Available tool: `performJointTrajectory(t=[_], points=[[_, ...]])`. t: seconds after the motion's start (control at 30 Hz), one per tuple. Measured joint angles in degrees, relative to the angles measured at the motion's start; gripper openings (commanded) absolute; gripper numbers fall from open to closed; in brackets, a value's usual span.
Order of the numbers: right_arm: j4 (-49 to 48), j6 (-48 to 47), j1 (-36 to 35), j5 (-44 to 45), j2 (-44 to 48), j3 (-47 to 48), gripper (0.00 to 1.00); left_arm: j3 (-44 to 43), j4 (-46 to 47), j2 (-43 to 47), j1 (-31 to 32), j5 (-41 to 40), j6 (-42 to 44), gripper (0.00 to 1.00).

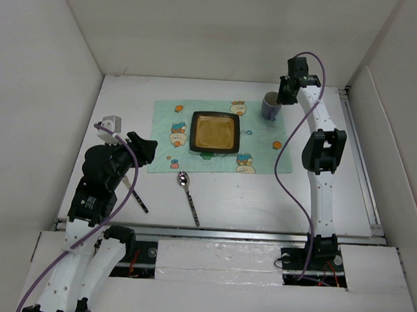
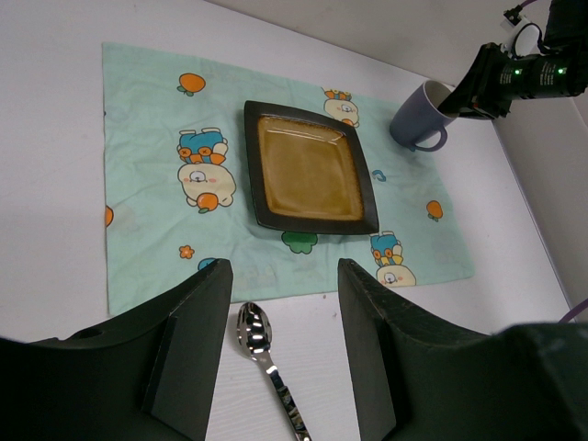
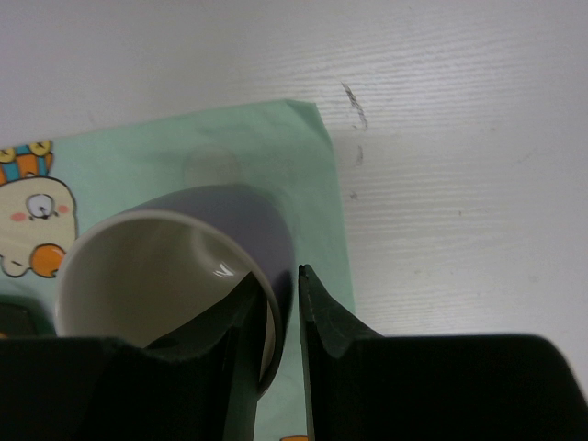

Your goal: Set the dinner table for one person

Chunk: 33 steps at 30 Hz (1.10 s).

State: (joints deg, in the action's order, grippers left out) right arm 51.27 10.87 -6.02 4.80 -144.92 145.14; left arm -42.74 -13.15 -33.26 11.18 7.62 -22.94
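The white dinner table bears a mint-green cartoon placemat with a dark square plate at its middle. A purple mug is at the mat's far right corner. My right gripper is opening at its rim; in the right wrist view one finger is inside the mug and the other finger is outside. I cannot tell if the mug touches the mat. A spoon lies near the mat's front edge. My left gripper is open and empty, up to the left of the spoon.
A second slim utensil lies left of the spoon, partly hidden under my left arm. White walls close the table on the left, back and right. A metal rail runs along the near edge.
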Motion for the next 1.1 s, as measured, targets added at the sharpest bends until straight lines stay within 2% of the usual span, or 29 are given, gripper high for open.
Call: performJointTrajectory(t=[0.13,0.37,0.47,0.5,0.53,0.57,0.6,0.63,0.67,0.7,0.8,0.87,0.9,0.93,1.03,1.1], points=[[-2.8,1.0,0.4,-1.0,0.2,-0.1,0.46,0.0,0.0,0.0,0.0,-0.1,0.0,0.47],[-5.0,1.8,1.0,-2.5,4.8,-4.1,0.52,0.0,0.0,0.0,0.0,-0.1,0.0,0.47],[-7.2,2.3,1.1,-3.0,11.6,-9.5,0.52,0.0,0.0,0.1,0.0,-0.2,0.0,0.46],[-8.9,2.4,1.1,-3.0,15.1,-12.7,0.51,0.0,0.0,0.2,0.0,-0.2,0.0,0.42],[-10.3,2.7,1.0,-3.0,19.0,-15.9,0.39,0.0,0.0,0.2,0.0,-0.1,0.0,0.37],[-11.4,2.6,0.9,-2.9,22.3,-18.3,0.14,0.0,0.0,0.4,0.0,-0.1,0.0,0.17],[-13.0,3.0,0.6,-2.7,27.1,-21.3,0.13,0.0,0.0,0.4,0.0,-0.1,0.1,0.17],[-16.3,3.1,-0.1,-2.5,31.7,-25.1,0.0,0.0,0.0,0.6,0.0,-0.1,0.1,0.11],[-20.5,3.5,-1.1,-2.0,37.5,-31.1,0.0,0.0,0.0,0.8,0.0,0.0,0.1,0.01],[-22.9,4.0,-2.7,-1.3,43.6,-37.0,0.0,0.0,0.0,1.0,0.0,-0.2,0.2,0.0],[-32.2,5.3,-13.1,1.1,61.5,-56.5,0.0,0.0,0.0,1.6,0.0,-0.4,0.4,0.0],[-38.7,6.9,-24.5,2.3,69.7,-67.9,0.0,0.0,0.0,1.9,0.0,-0.6,0.4,0.0],[-41.2,7.7,-31.3,3.0,72.3,-73.3,0.04,0.0,0.0,1.9,0.0,-0.8,0.4,0.0],[-42.2,8.9,-37.6,4.0,73.9,-77.7,0.23,0.0,0.0,1.9,0.0,-0.8,0.4,0.0],[-42.6,12.5,-53.4,7.6,72.2,-86.9,0.43,0.0,0.0,2.0,0.0,-0.8,0.4,0.06],[-40.9,15.4,-61.6,10.6,68.1,-89.6,0.47,0.0,0.0,2.0,0.0,-0.8,0.4,0.08]])
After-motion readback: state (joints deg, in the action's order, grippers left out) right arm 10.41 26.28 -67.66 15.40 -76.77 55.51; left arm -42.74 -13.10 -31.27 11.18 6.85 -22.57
